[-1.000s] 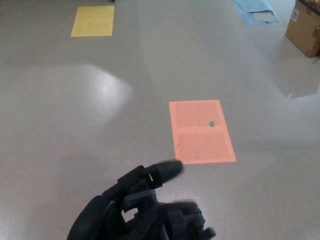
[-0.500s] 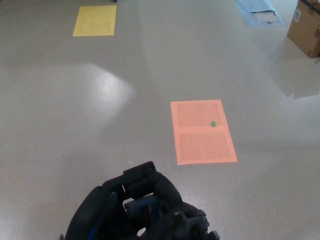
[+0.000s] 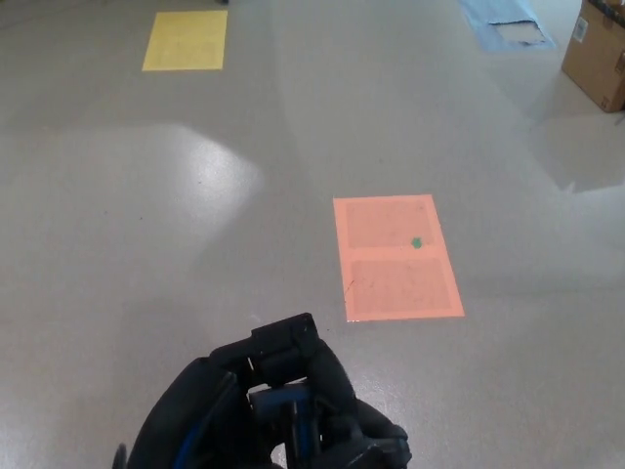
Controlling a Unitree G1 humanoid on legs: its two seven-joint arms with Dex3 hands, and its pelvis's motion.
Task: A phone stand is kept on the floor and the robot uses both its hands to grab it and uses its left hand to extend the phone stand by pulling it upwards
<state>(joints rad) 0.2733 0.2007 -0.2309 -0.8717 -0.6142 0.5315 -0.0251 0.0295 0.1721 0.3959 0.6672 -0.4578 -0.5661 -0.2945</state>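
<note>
At the floor's (image 3: 146, 215) far right corner stands one cardboard box (image 3: 596, 54), its contents hidden. Three coloured patches lie on the floor: one orange (image 3: 395, 256) carrying a green dot (image 3: 416, 242), one yellow (image 3: 186, 40), one blue (image 3: 506, 20). At the near edge a black hand (image 3: 269, 405) is bunched; which hand it is, whether it grips anything, and where the phone stand is, cannot be told.
</note>
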